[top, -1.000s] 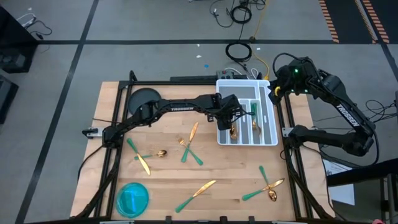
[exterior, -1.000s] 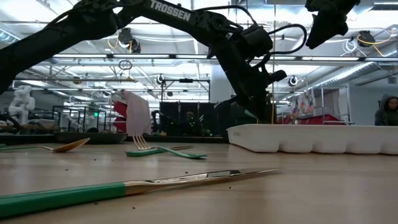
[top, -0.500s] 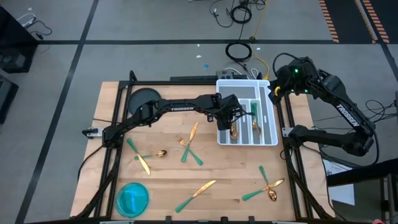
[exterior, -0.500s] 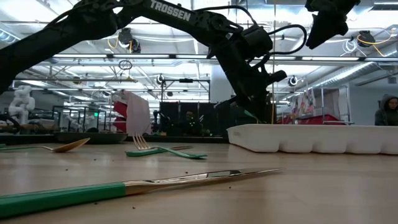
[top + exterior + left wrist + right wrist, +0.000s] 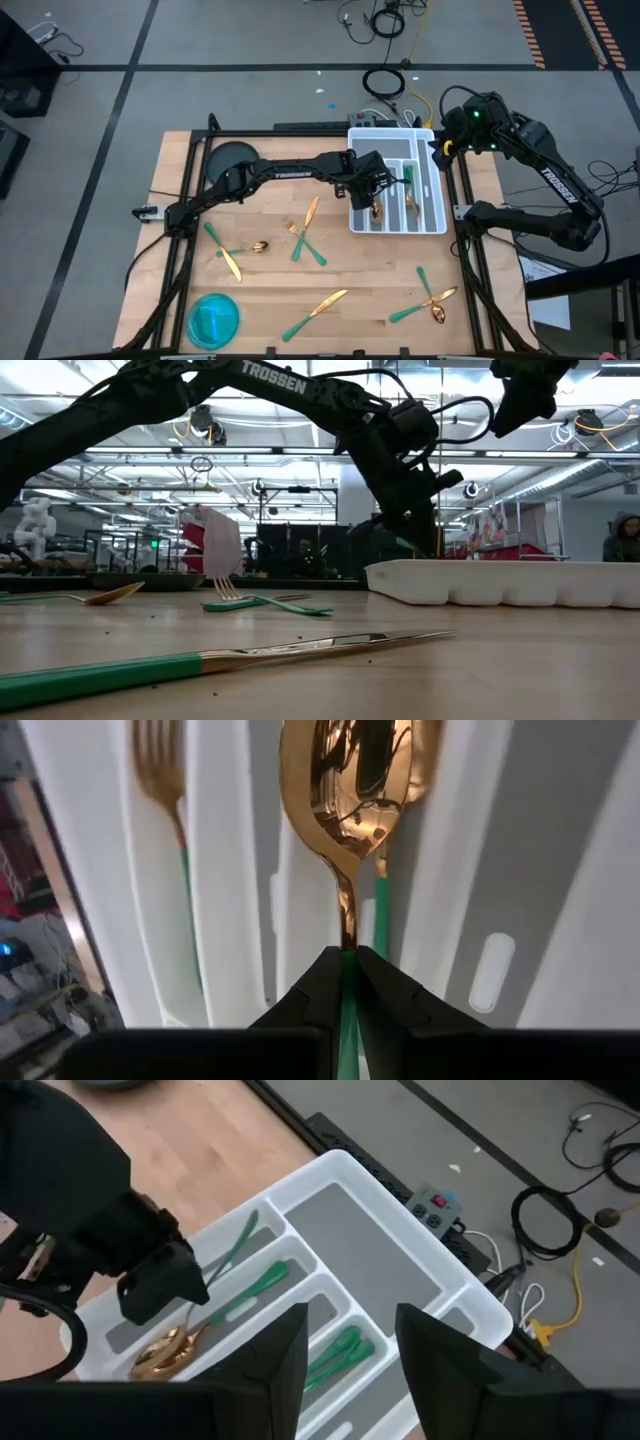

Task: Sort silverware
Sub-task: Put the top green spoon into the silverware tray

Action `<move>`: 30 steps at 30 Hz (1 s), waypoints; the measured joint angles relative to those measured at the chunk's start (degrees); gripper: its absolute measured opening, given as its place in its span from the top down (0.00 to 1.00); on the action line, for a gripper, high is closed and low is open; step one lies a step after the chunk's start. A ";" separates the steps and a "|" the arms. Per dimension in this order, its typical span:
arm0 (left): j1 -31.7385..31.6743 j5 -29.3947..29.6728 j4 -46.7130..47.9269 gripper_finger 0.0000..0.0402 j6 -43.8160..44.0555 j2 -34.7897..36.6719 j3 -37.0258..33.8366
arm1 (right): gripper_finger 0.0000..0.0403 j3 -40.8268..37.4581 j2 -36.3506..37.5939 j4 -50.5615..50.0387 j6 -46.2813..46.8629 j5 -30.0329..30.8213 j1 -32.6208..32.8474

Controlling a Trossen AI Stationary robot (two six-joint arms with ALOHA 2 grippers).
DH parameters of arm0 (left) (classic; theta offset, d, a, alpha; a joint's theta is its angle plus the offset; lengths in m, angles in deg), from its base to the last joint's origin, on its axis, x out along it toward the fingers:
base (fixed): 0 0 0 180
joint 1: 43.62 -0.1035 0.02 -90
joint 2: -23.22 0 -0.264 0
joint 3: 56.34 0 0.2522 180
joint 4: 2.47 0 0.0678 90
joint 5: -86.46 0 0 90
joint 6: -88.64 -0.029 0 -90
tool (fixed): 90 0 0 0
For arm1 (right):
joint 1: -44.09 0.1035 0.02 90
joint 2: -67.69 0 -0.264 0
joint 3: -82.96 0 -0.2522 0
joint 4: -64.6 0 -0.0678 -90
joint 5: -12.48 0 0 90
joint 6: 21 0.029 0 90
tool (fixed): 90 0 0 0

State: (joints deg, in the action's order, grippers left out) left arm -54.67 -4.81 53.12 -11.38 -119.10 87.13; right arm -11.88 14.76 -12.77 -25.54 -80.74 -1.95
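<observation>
Nearest the front edge of the table point(image 5: 270, 270), a knife point(image 5: 314, 314) w/ green handle is lying flat, w/ a blue bowl point(image 5: 213, 319) sitting at the front-left corner and a crossed spoon-and-knife pair point(image 5: 432, 299) lying at front right. Farther back, mid-table, a fork point(image 5: 305, 243) and a second knife point(image 5: 307, 212) are lying crossed, and a spoon point(image 5: 247, 248) is crossing another knife point(image 5: 220, 249) to their left. Beyond them, the left gripper point(image 5: 348, 978) is hanging over the white tray point(image 5: 357, 217) at the back right, fingers point(image 5: 313, 988) pinching the green handle of a gold spoon point(image 5: 357, 790), bowl end pointing down into a tray slot; a fork point(image 5: 160, 765) is lying two slots over, and more green-handled pieces point(image 5: 335, 1355) are resting in other slots. Farthest back, the right gripper point(image 5: 350, 1345) is hovering above the tray's far right corner, fingers standing apart, holding nothing.
</observation>
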 joint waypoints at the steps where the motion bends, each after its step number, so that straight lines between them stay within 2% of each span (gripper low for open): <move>1: 0.02 0.00 -0.34 0.93 0.82 0.00 0.00 | 0.64 0.00 0.02 -0.02 -0.17 -0.01 0.00; 8: 0.49 1.56 -0.19 0.93 2.22 0.02 0.00 | 0.63 0.00 0.07 -0.61 -0.61 -0.15 0.00; 12: 0.52 1.66 3.03 0.93 1.76 0.09 0.00 | 0.60 0.00 0.07 -0.87 -0.65 -0.36 0.00; 16: 0.59 2.33 4.57 0.93 0.44 0.11 0.00 | 0.56 0.00 -0.16 -1.28 0.84 -5.47 0.00; 19: 0.69 2.36 4.61 0.93 0.23 0.11 0.00 | 0.54 -0.15 -0.82 -1.23 4.38 -6.69 0.75; 27: 0.70 1.84 3.35 0.93 0.73 0.11 0.00 | 0.54 -5.58 -0.41 1.79 7.28 -7.60 5.71; 30: 0.74 4.00 2.68 0.93 1.64 0.11 0.00 | 0.54 -7.48 -0.16 2.06 7.30 -7.47 6.21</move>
State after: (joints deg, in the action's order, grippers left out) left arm -53.93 -0.82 55.80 -9.74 -118.99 87.13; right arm -19.36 14.61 -10.71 -18.24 -88.21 4.26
